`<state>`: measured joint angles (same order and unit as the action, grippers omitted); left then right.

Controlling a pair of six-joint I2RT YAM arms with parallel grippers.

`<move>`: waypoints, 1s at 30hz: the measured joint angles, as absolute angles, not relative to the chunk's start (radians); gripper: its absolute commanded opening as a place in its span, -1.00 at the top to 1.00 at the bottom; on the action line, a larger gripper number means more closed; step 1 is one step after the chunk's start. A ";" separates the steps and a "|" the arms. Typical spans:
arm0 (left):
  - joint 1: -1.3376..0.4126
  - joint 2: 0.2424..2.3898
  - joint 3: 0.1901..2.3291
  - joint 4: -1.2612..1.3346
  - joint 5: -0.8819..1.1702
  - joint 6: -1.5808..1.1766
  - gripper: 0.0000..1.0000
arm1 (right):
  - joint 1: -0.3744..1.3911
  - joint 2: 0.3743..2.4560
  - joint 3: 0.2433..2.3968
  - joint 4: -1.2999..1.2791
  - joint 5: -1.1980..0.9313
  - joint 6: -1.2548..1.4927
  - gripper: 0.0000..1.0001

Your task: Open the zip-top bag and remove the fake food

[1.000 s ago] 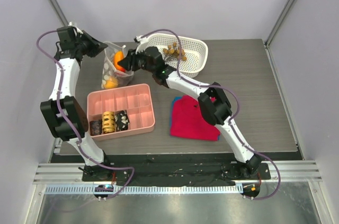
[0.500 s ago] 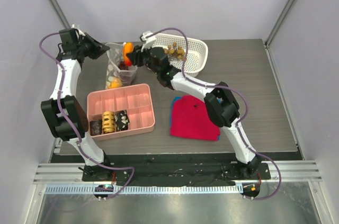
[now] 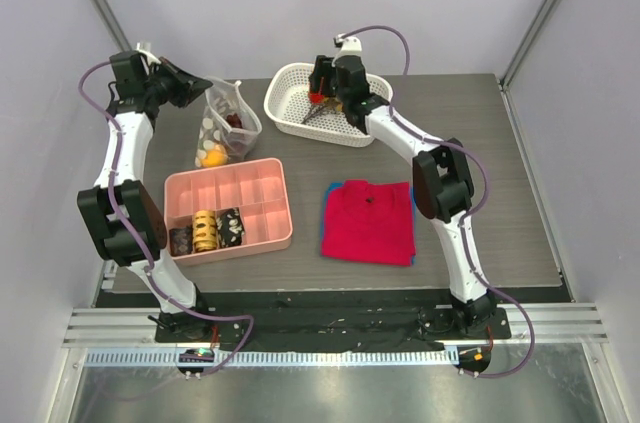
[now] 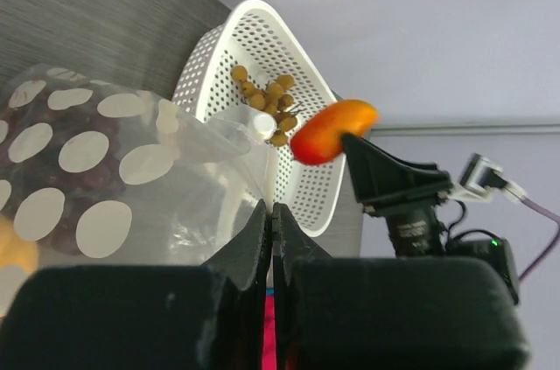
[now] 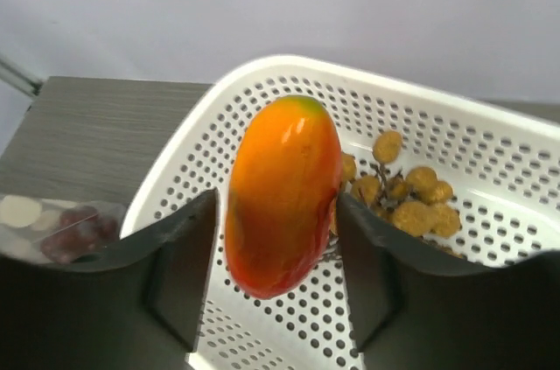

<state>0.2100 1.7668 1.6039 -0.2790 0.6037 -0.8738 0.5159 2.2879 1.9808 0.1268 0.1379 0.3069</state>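
Right hand (image 5: pixel 278 278) over white basket (image 5: pixel 490 153), fingers loosely flanking orange-yellow fruit (image 5: pixel 282 195), arm outstretched.

White perforated basket (image 3: pixel 372 93) sits at the far middle of the dark wood-grain table (image 3: pixel 500 183), tilted in the wrist views. Pink compartment tray (image 3: pixel 262 199) near left, holding a yellow coil (image 3: pixel 205 230) between two dark blocks (image 3: pixel 181 240) in its near-left cells. Red cloth (image 3: pixel 367 222) lies flat to the tray's right, with a blue edge showing under it.
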 measured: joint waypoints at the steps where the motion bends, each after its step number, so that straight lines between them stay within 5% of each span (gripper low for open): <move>1: 0.210 1.767 1.604 -0.273 0.611 -0.883 1.00 | 0.510 2.304 1.993 0.108 0.144 0.301 -0.72; 4: 0.210 1.768 1.604 -0.260 0.632 -0.901 1.00 | 0.511 2.337 2.006 0.066 0.156 0.288 -0.99; 10: 0.210 1.776 1.604 -0.227 0.675 -0.921 1.00 | 0.550 2.368 2.053 -0.012 0.185 0.237 -0.94; 21: 0.210 1.787 1.604 -0.197 0.727 -0.939 1.00 | 0.771 2.370 2.125 0.017 -0.007 0.237 0.18; 30: 0.210 1.787 1.602 -0.168 0.760 -0.944 1.00 | 0.854 2.379 2.175 0.067 -0.100 0.282 0.50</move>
